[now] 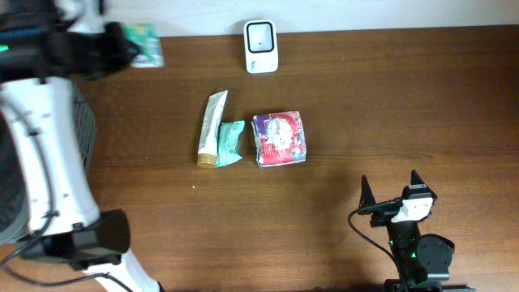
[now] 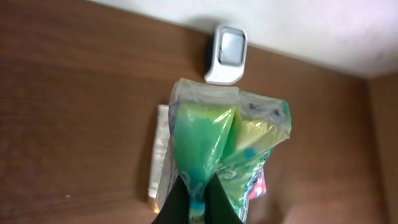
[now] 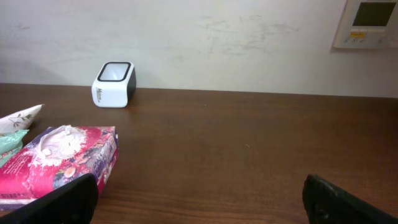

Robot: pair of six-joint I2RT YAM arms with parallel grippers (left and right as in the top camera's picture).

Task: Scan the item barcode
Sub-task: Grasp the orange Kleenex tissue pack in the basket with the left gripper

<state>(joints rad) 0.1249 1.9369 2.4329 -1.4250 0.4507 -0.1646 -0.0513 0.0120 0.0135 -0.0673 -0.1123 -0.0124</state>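
light: even, bright | shadows: soft | blur: green packet (image 2: 205,143) close-up

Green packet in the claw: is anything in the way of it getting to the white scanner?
Nothing visible. The left claw holds the green packet, and only bare table lies between it and the white scanner by the wall.

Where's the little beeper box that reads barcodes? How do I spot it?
Start at the brown table and look along its far edge, by the white wall. The scanner stands there, behind the tube, teal packet and pink wipes pack. It is the only white box, with a dark-rimmed window.
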